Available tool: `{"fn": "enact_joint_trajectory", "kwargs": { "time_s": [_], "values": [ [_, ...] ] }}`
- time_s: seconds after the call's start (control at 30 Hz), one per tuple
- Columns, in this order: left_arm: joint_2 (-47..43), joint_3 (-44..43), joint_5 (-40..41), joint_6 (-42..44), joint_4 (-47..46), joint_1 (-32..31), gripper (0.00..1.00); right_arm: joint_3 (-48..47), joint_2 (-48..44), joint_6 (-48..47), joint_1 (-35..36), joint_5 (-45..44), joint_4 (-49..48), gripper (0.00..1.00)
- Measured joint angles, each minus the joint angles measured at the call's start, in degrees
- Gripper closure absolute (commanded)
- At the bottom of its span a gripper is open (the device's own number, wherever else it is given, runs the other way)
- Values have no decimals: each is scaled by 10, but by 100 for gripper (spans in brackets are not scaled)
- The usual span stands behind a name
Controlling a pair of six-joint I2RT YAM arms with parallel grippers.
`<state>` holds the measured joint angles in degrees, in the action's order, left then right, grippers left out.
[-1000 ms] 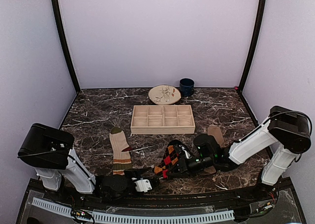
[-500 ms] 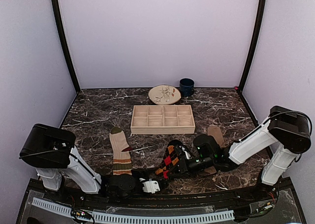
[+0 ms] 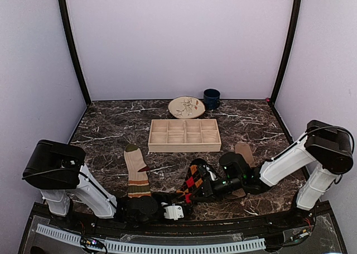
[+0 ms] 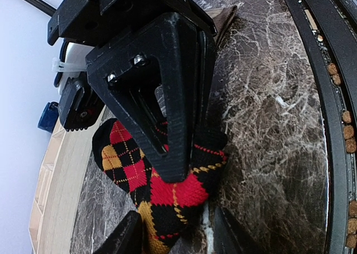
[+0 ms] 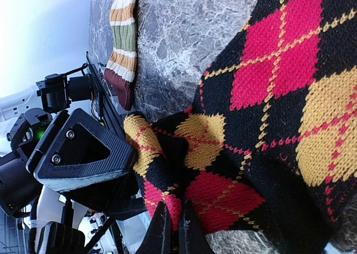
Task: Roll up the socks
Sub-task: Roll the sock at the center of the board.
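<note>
**Argyle sock** (image 3: 193, 179): black with red and gold diamonds. It lay on the marble table (image 3: 109, 132) near the front edge, between the two arms, with its near end bunched and lifted into a fold.

**Right gripper** (image 5: 174, 233): jaws closed tight, pinching a fold of the argyle sock at its near end. The arm reached in low from the right side.

**Left gripper** (image 4: 175, 240): jaws about half apart, set low at the front edge. One finger stood on either side of the sock's bunched end, directly facing the right gripper. Whether the pads touched the fabric could not be made out, as the wrist view cut them off.

**Striped sock** (image 3: 135, 173): beige with brown, cream and maroon bands. It lay flat and lengthwise, left of the argyle sock and apart from it.

**Tan sock** (image 3: 244, 152): plain, partly hidden behind the right arm.

**Wooden tray** (image 3: 184, 148): compartmented, at mid-table behind the socks.

**Plate** (image 3: 186, 106) and **dark mug** (image 3: 211, 98): side by side near the back wall.
</note>
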<state>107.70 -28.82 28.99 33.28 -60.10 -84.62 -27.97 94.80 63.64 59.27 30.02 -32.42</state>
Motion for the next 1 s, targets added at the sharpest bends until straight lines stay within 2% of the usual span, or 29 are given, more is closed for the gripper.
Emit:
{"fn": "enact_joint_trajectory", "kwargs": {
  "time_s": [0.53, 0.77, 1.0],
  "values": [
    [0, -11, -14, -11, 33, 17, 67, 0, -3, -8, 1, 0, 15, 100],
    [0, -16, -34, -12, 47, 27, 81, 3, -4, -8, 3, 0, 16, 100],
    [-4, -42, -92, -28, 92, 42, 89, 15, -16, -30, 3, -5, 31, 80]
  ]
}}
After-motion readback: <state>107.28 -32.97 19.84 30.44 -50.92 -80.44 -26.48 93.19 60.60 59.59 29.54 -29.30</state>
